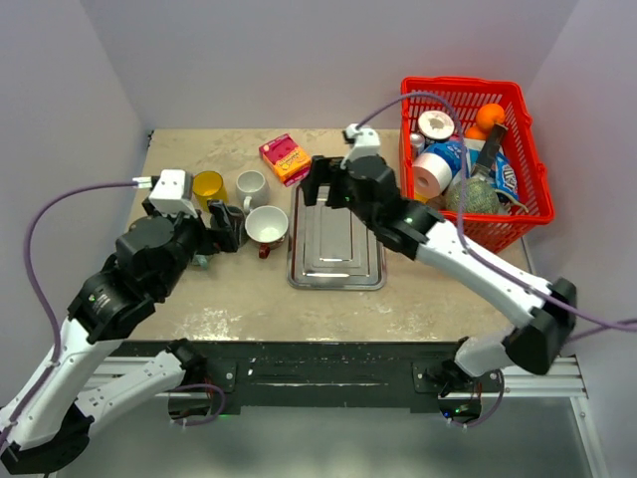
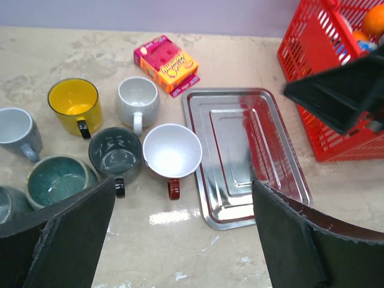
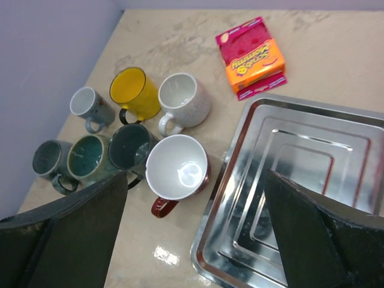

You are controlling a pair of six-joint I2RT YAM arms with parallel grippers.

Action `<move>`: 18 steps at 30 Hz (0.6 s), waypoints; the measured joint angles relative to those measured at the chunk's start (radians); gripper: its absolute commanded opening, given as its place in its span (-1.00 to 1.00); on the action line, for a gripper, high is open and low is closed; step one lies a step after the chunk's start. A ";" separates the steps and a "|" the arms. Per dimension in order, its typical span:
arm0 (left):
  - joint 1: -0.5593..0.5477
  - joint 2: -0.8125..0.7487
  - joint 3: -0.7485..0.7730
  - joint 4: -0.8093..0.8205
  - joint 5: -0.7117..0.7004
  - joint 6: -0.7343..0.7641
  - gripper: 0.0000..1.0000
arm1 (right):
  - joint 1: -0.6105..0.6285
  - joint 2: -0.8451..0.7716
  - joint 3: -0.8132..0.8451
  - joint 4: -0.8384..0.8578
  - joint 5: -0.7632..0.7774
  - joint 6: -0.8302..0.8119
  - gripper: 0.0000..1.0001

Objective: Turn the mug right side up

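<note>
Black fingers (image 2: 72, 228) of the left hand (image 2: 185, 192) fill the lower corners of its wrist view, spread wide with nothing between them; the right hand (image 3: 197, 177) is likewise released, its fingers (image 3: 312, 240) standing far apart over the desk (image 1: 249, 299) and gripping nothing. From above, the left arm covers most of the cluster of cups, so only a yellow mug (image 1: 208, 185), a white mug (image 1: 251, 186) and the task's mug (image 1: 267, 225) show there. The wrist views show more of the group: a dark grey mug (image 2: 115, 153), a teal mug (image 2: 57, 179), a pale grey mug (image 2: 15, 129), and one more cut off at the left edge (image 2: 6, 201). A dark blurred part of the right arm blocks part of the red basket (image 2: 312, 54), whose contents are a jumble that is hard to make out. The task's mug stands upright, mouth up, just left of the steel tray (image 2: 240, 150). It is white inside, dark red outside, wide-mouthed and bowl-shaped, with its red handle pointing toward the near edge of the desk. A pink and orange box (image 3: 251, 57) lies beyond the tray's far left corner.
</note>
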 measured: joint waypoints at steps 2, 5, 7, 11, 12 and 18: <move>0.000 0.009 0.061 -0.035 -0.014 0.002 0.99 | 0.000 -0.103 -0.031 -0.043 0.042 0.006 0.97; 0.000 0.005 0.112 -0.070 -0.029 0.002 0.99 | 0.000 -0.237 -0.062 -0.101 0.099 0.021 0.98; 0.000 -0.002 0.132 -0.099 -0.036 0.002 0.99 | 0.000 -0.326 -0.079 -0.141 0.144 0.034 0.98; 0.000 -0.012 0.152 -0.156 -0.038 0.001 0.99 | 0.000 -0.492 -0.099 -0.225 0.215 0.066 0.98; 0.000 -0.015 0.156 -0.167 -0.038 0.001 0.99 | 0.000 -0.532 -0.100 -0.246 0.232 0.074 0.98; 0.000 -0.039 0.187 -0.214 -0.037 0.000 0.99 | 0.000 -0.654 -0.100 -0.332 0.295 0.109 0.98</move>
